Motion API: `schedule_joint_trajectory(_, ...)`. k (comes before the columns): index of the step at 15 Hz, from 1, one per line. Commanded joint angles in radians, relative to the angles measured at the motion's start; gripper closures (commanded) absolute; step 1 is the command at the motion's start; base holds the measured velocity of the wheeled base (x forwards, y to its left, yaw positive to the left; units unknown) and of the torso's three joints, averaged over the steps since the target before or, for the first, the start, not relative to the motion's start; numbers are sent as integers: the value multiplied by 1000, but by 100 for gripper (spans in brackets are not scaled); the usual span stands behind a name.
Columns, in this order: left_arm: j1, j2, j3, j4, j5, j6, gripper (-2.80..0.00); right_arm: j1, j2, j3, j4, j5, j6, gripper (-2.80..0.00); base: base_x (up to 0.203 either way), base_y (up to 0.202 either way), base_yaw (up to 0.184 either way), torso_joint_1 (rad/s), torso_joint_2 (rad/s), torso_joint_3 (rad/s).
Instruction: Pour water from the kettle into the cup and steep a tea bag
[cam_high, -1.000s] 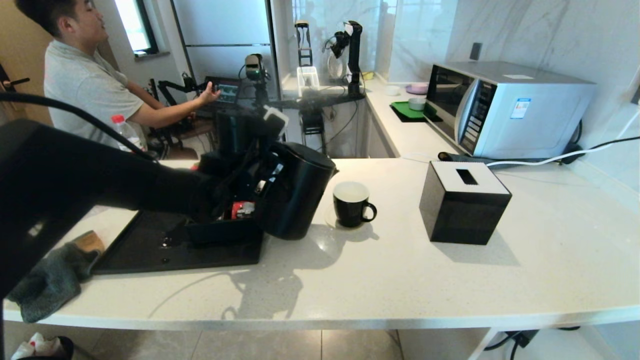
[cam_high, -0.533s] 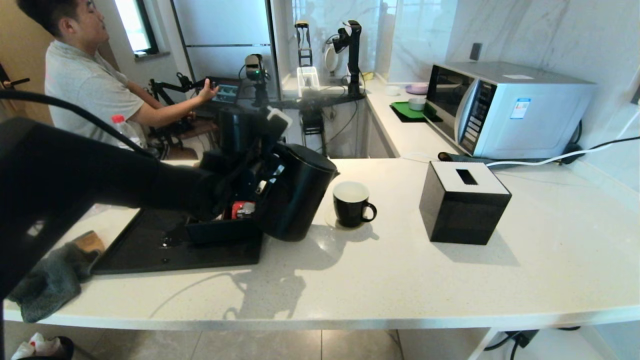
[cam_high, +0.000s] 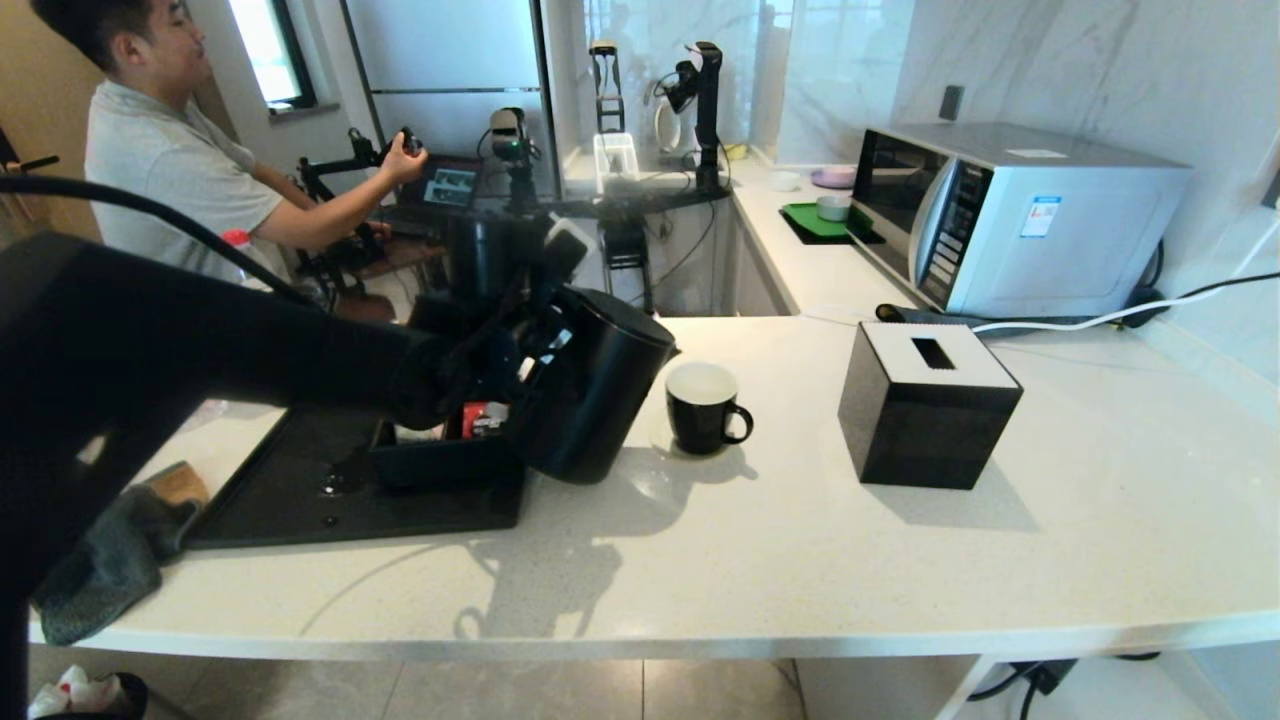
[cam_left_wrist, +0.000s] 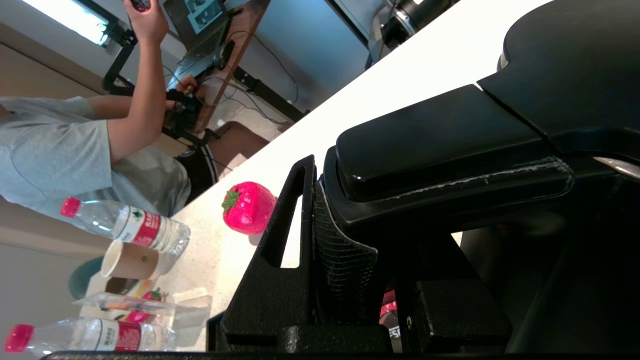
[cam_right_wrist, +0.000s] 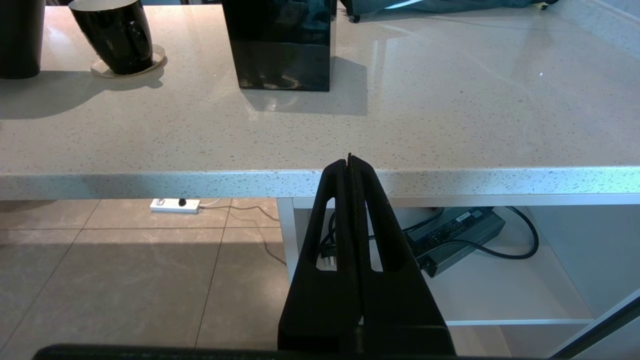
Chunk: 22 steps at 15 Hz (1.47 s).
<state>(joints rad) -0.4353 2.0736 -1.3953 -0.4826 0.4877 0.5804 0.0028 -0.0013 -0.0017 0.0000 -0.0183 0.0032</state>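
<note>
The matte black kettle (cam_high: 590, 395) hangs just above the counter, tipped toward the cup (cam_high: 703, 408), its spout close to the mug's left rim. My left gripper (cam_high: 523, 358) is shut on the kettle's loop handle. In the left wrist view the handle (cam_left_wrist: 440, 142) is clamped against the ribbed pad (cam_left_wrist: 342, 260) of the left gripper (cam_left_wrist: 372, 222). The black mug with a white inside stands on a pale coaster, also seen as the cup (cam_right_wrist: 117, 35) from the right wrist. My right gripper (cam_right_wrist: 350, 161) is shut and empty, parked just off the counter's front edge. The tea bag is hidden.
A black tissue box (cam_high: 925, 405) stands right of the mug, a microwave (cam_high: 1010, 215) behind it. A black tray (cam_high: 290, 495) holds a box with a red sachet (cam_high: 483, 418). Grey cloth (cam_high: 100, 565) lies front left. A toy strawberry (cam_left_wrist: 248, 207), paper cup (cam_left_wrist: 127, 260) and water bottles sit far left.
The left arm has nudged the tilted kettle slightly rightward toward the mug. The person behind has raised a hand. The right arm has not moved.
</note>
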Motion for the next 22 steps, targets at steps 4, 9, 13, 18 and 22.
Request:
schedule_joint_trajectory(4,-2,29,-42,-2,0,36,0,0,1,0,0,0,0,0,0,0,0,0,0,0)
schedule_joint_trajectory(9,-3,37,-64,10,-4,37,0,0,1,0,0,0,0,0,0,0,0,0,0,0)
schedule_joint_trajectory(13,-6,36,-70,24,-9,52,0,0,1,0,0,0,0,0,0,0,0,0,0,0)
schedule_joint_trajectory(18,-12,46,-104,25,-37,112,0,0,1,0,0,0,0,0,0,0,0,0,0,0)
schedule_joint_trajectory(22,-20,54,-128,46,-38,123,0,0,1,0,0,0,0,0,0,0,0,0,0,0)
